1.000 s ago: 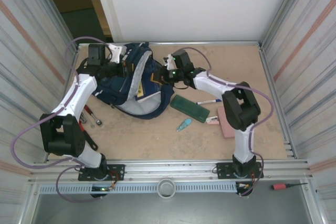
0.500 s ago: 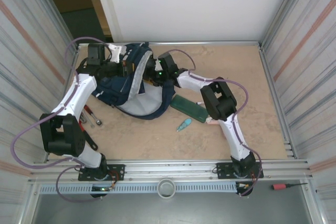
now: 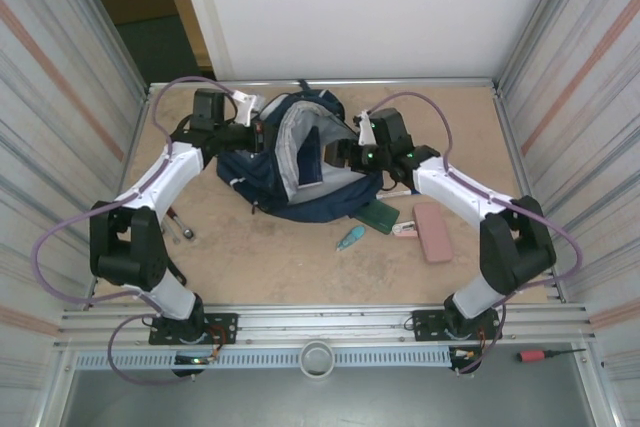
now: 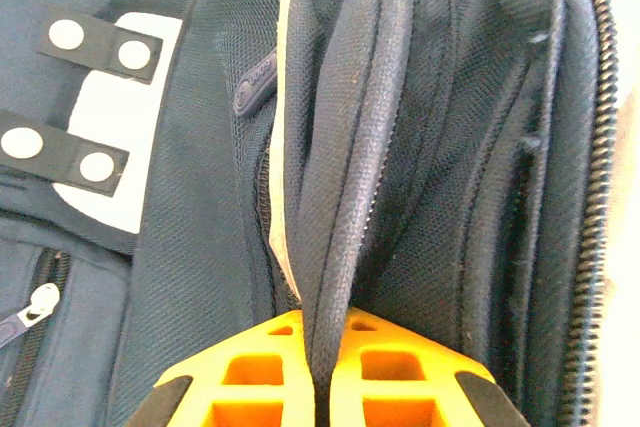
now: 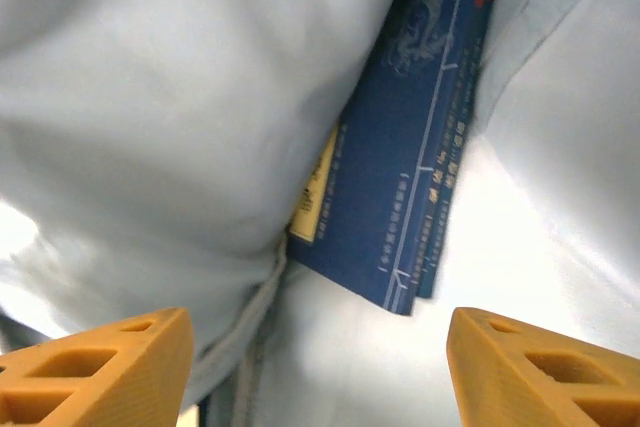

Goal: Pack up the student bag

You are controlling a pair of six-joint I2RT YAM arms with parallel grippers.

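The left gripper (image 4: 320,352) is pinched tight on the open rim of the student bag (image 3: 300,209), which lies at the far middle of the table (image 3: 250,257). On the right, the right gripper (image 5: 320,347) gapes wide and empty, facing navy booklets (image 5: 410,177) inside the bag.

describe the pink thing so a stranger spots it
Find the big navy student bag, then look right and toward the near edge of the table. The pink thing lies flat there, the only pink slab, beside a dark green case partly under the bag.
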